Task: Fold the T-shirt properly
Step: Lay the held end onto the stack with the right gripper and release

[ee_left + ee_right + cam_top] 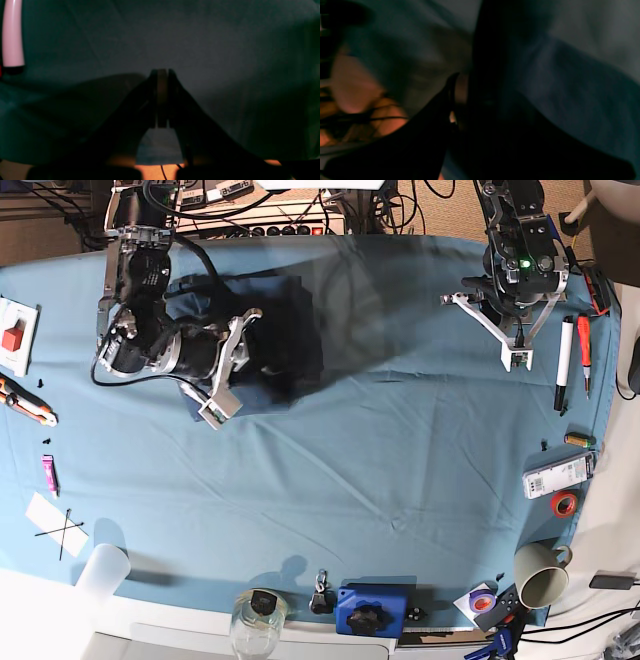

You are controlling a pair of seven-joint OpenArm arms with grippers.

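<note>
Navy T-shirt point(285, 340) lies bunched at the table's far left, on the teal cloth point(380, 450). My right gripper point(225, 375) is part open above it. At far right, my left gripper point(516, 356) is pressed together, holding nothing.

Shirt point(275, 330): dark navy, bunched up in a rumpled heap, not flat
Spot: far-left part of the table, partly under the right arm
Detail: blurry, collar and sleeves can't be made out
</note>
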